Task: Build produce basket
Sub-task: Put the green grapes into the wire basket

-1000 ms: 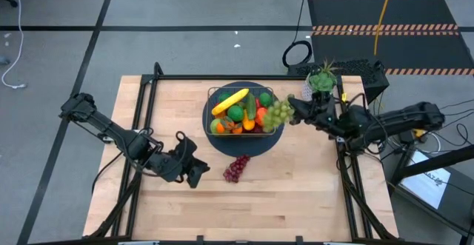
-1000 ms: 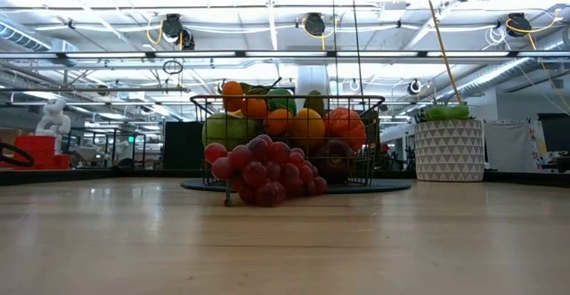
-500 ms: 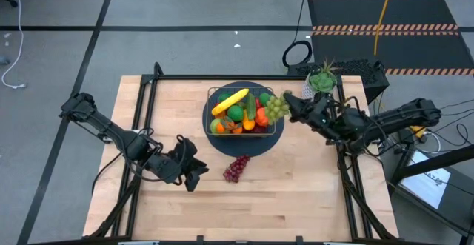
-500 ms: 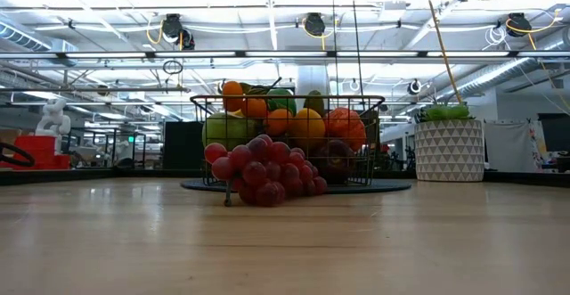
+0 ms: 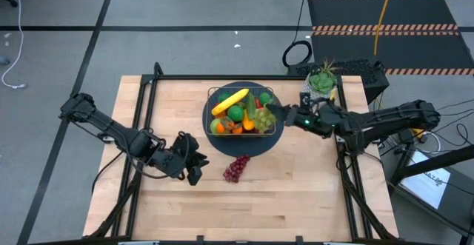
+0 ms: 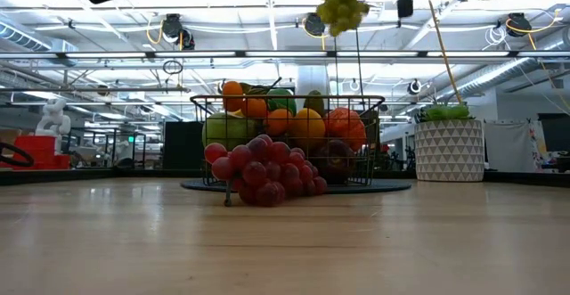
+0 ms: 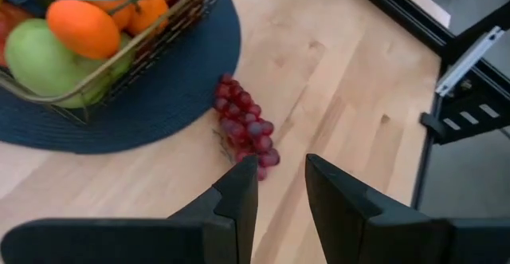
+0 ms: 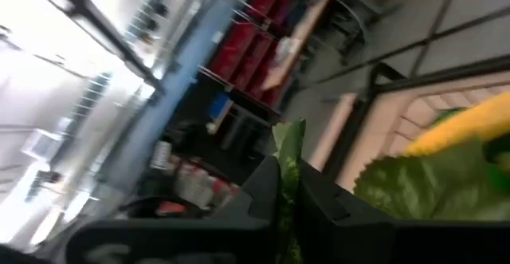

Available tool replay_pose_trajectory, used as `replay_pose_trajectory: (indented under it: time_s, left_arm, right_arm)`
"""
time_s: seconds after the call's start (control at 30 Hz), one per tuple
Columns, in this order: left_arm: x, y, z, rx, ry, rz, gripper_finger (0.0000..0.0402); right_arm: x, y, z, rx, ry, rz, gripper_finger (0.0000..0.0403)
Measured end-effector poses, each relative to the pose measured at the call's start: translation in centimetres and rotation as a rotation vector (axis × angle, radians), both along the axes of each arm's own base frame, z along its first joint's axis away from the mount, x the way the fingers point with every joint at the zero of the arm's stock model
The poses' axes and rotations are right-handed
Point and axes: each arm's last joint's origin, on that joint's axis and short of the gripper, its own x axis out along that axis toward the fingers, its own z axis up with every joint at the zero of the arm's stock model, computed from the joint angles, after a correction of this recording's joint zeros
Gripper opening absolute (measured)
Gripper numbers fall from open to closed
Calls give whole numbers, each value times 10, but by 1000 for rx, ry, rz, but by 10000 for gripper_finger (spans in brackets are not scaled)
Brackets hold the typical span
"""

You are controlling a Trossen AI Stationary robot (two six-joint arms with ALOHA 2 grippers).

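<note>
The wire basket (image 5: pixel 241 89) stands on a round dark mat (image 5: pixel 244 146) and holds a banana (image 5: pixel 230 101), oranges, limes and other fruit; it also shows in the low view (image 6: pixel 289 139). A bunch of purple grapes (image 5: pixel 235 168) lies on the table against the mat's near edge. My right gripper (image 5: pixel 275 113) is shut on a bunch of green grapes (image 5: pixel 263 116) above the basket's right half. My left gripper (image 5: pixel 194 172) is open and empty, left of the purple grapes (image 7: pixel 243 136), its fingers pointing toward them. My right gripper pinches the green leafy stem end (image 8: pixel 288 148) of the green grape bunch between its two fingers. The fingers come from the table's right side, pointing about level. The bunch (image 6: pixel 341 1) hangs below the fingers, clear of the fruit in the basket.
A potted green plant in a white pot (image 5: pixel 320 82) stands at the table's far right, just behind my right arm; it also shows in the low view (image 6: pixel 448 143). Bare wood lies along the near edge and the left side (image 5: pixel 148 126).
My right gripper has carried the green grapes toward the table's left, from beside the basket's right rim to above the basket, and lower, so that the bunch now hangs into the top of the low view. My left gripper has come down a little.
</note>
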Motion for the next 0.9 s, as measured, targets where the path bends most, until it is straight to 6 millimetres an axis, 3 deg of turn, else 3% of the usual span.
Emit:
replay_pose_trajectory:
  time_s: [0.23, 0.43, 0.9]
  left_arm:
    - [5, 12, -1, 2, 15, 27, 106]
    - [8, 18, -1, -24, 30, 25, 106]
    - [13, 30, -1, -56, 31, 65, 106]
  right_arm:
    - [10, -24, -25, 25, 192, 28, 15]
    - [9, -38, -34, 42, 282, 79, 15]
    - [5, -46, -49, 57, 444, 108, 15]
